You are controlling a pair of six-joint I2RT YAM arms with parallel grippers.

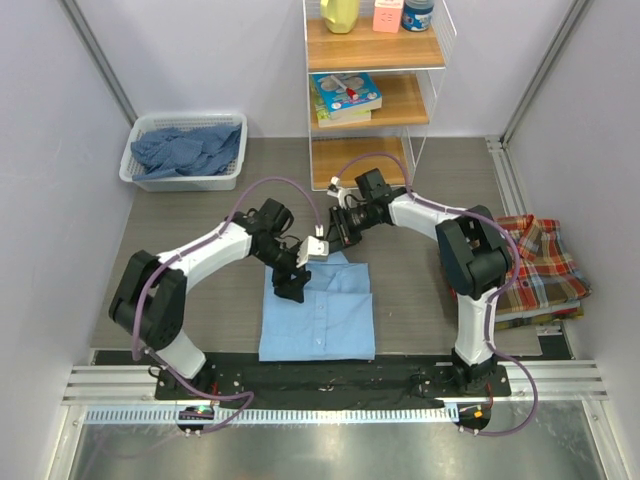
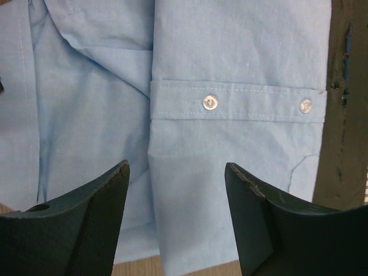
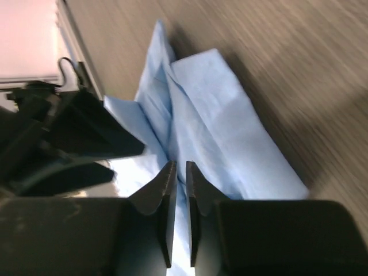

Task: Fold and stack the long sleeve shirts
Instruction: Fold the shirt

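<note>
The table carries the light blue shirt at its near middle, between the two arm bases. The shirt is drawn in to a neat rectangle with its collar end away from us. A plaid stack lies at the right edge, and darker blue shirts fill the basket at the far left. We judge the step to be the folding of this blue shirt: the sides look tucked in and a first crosswise fold is made, but the move to the stack is not yet done.

The left arm reaches in from the left, elbow out. The right arm loops round from the right, and both wrists meet over the shirt's far edge.

The left gripper hangs over the far left corner, jaws wide apart and holding nothing, with the buttoned front placket lying flat below them. The right gripper is at the collar edge, jaws drawn to a thin slit. A ridge of cloth runs up to the slit, but we cannot tell whether it is pinched.

Next, we think, both grippers need a firm hold on the far corners before carrying that edge toward the near fold.
</note>
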